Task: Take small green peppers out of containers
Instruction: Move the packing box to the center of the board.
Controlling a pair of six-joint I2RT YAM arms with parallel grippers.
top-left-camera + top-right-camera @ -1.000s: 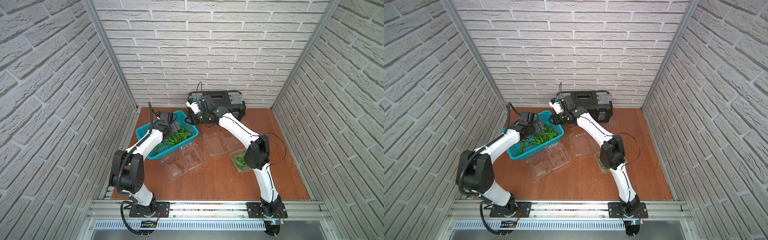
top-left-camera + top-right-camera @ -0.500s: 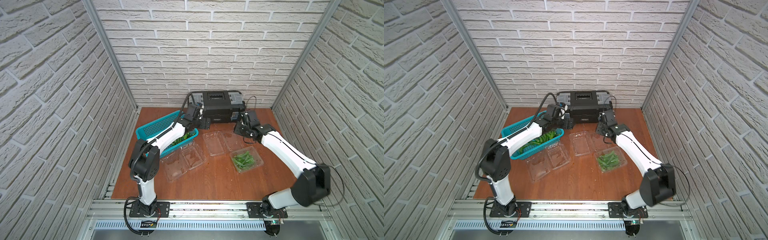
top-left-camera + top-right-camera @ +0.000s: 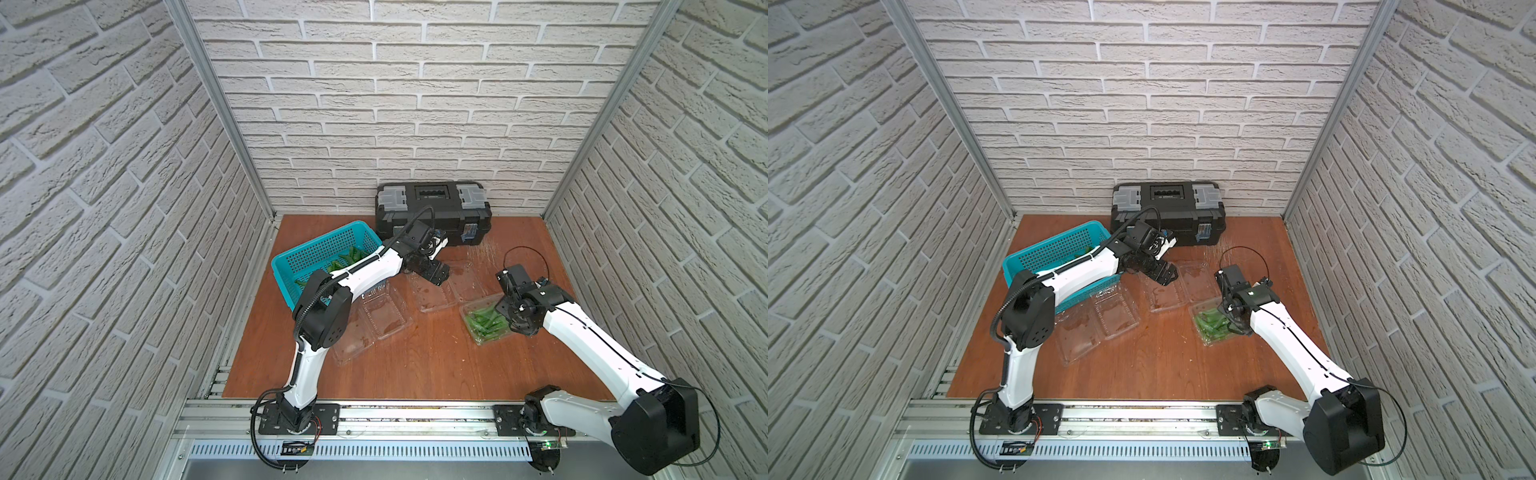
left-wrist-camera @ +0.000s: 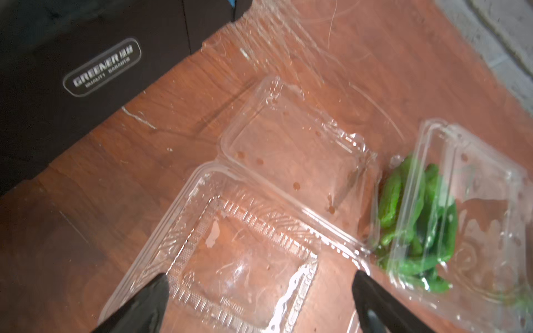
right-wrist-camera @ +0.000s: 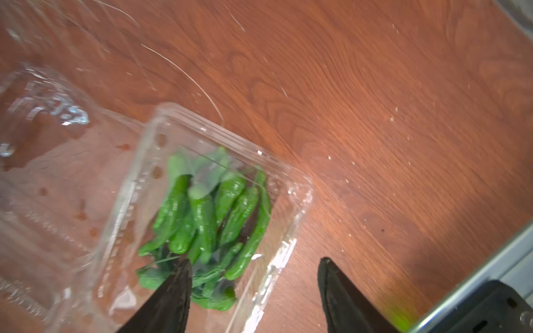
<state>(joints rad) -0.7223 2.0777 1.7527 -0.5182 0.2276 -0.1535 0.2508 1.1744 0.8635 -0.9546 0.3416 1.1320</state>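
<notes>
Several small green peppers lie in a clear container at the right, its lid shut over them. My right gripper hangs open over that container's edge, one finger above the peppers, the other outside over bare wood. Two more clear containers, one in the middle and one at the left, lie open with nothing in them. My left gripper is open above the middle container and holds nothing. More peppers lie in the teal basket.
A black toolbox stands against the back wall, just behind my left gripper. The teal basket sits at the back left, partly under my left arm. Brick walls close in both sides. Bare wood stretches toward the front edge.
Both arms swung away from the basket. My left gripper came over the middle container; my right gripper moved to the container with peppers and its jaws spread wider.
</notes>
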